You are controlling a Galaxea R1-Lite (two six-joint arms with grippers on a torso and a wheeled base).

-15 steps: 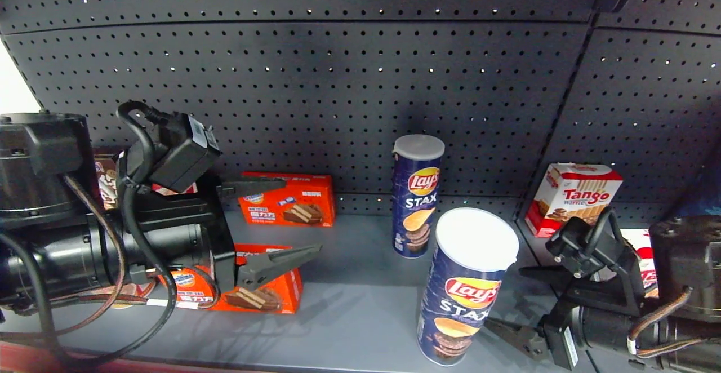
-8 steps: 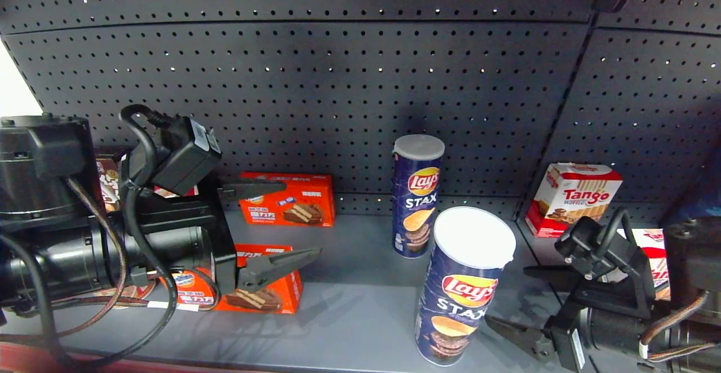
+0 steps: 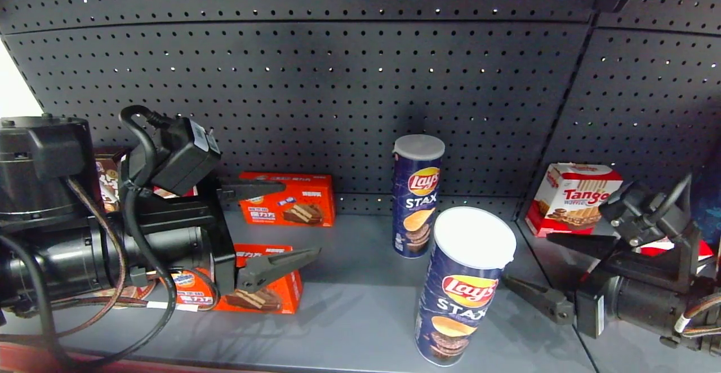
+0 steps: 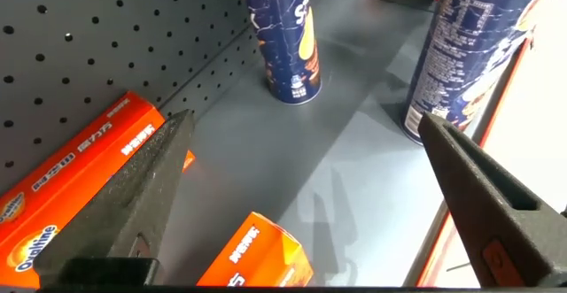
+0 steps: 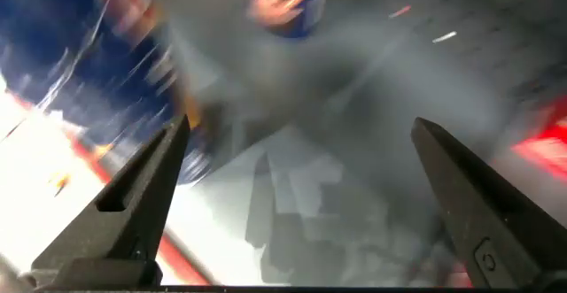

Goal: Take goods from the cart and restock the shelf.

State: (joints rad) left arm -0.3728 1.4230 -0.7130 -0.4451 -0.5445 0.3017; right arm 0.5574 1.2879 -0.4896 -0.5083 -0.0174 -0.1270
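Note:
Two blue chips cans stand on the dark shelf (image 3: 360, 311): the near can (image 3: 464, 285) close to the front edge, the far can (image 3: 417, 195) by the pegboard. My right gripper (image 3: 526, 258) is open just right of the near can, apart from it and holding nothing. My left gripper (image 3: 276, 223) is open and hangs above two orange wafer boxes, one at the back (image 3: 287, 198) and one in front (image 3: 265, 285). In the left wrist view the gripper (image 4: 306, 123) gapes over the bare shelf, with the far can (image 4: 283, 36) and near can (image 4: 469, 45) beyond. The right wrist gripper (image 5: 301, 127) shows spread fingers.
A red-and-white wafer box (image 3: 572, 198) stands on the neighbouring shelf section at the right, behind my right arm. A perforated back panel (image 3: 338, 91) closes the shelf. Bare shelf floor lies between the orange boxes and the cans.
My right gripper has drawn back to the right and risen, away from the near can, which stays standing. The left arm has hardly moved.

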